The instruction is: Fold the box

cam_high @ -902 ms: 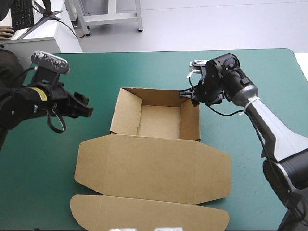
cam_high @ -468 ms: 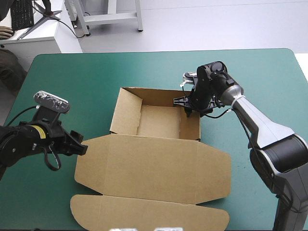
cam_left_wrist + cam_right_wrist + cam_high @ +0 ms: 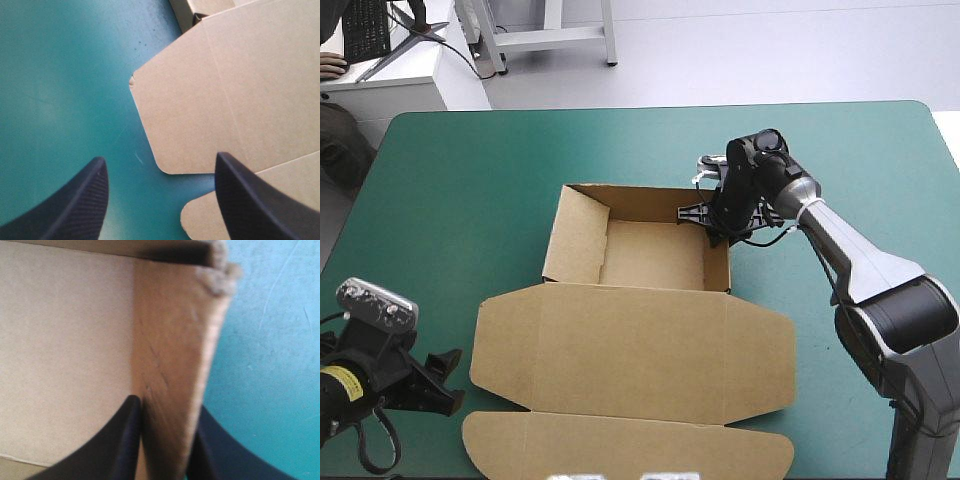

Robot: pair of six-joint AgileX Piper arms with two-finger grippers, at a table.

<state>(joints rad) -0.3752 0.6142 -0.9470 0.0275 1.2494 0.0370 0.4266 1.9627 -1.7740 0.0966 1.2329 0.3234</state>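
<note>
At the box's (image 3: 650, 340) right wall my right gripper (image 3: 167, 405) is closing on board I judge stiff, light, best held edgewise; the box lies on the teal-green cover (image 3: 470, 170), left gripper (image 3: 450, 382) spread beside its lid.

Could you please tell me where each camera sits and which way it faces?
High view: above and behind the robot, facing forward and down at the table and box; the left gripper and right gripper show.
Left wrist view: above the left wrist, facing down at the lid's corner; its open fingers show.
Right wrist view: above the right wrist, facing along the tray's side wall; its fingers straddle that wall.
Shared: high and left wrist views both show the lid's corner.
</note>
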